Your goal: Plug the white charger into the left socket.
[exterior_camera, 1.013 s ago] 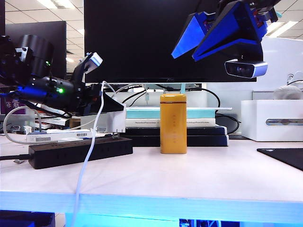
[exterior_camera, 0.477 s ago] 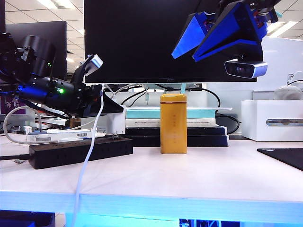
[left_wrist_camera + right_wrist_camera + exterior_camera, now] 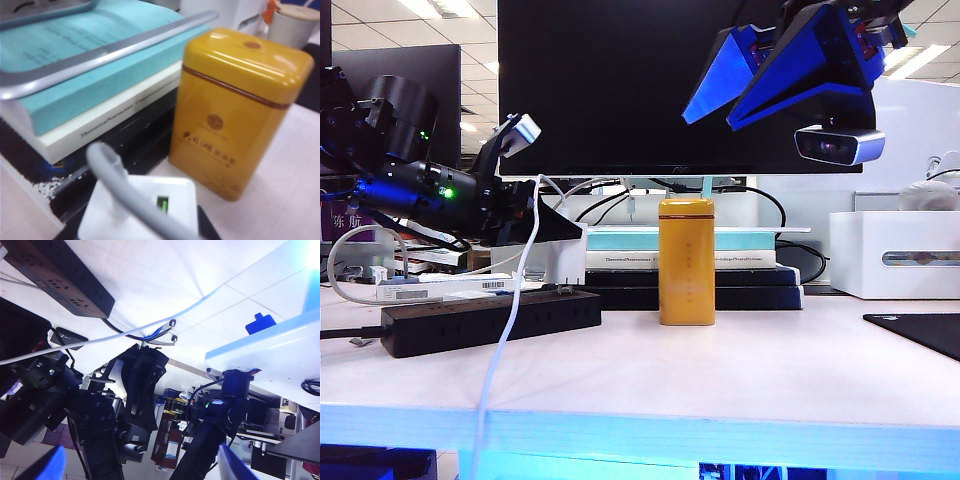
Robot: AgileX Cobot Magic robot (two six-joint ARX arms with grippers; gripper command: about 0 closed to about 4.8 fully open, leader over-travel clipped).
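White charger [image 3: 563, 262] clamped in left gripper [image 3: 555, 245], poised just above right end of black power strip [image 3: 490, 320], cable [image 3: 505, 340] trailing off near table [image 3: 740, 370] edge. Right gripper [image 3: 790, 70] raised high at right, fingers spread, holding nothing. Yellow tin [image 3: 686, 261] upright right of strip.

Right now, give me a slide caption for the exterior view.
Left gripper holds the white charger above the black power strip; right gripper open, raised over the yellow tin.
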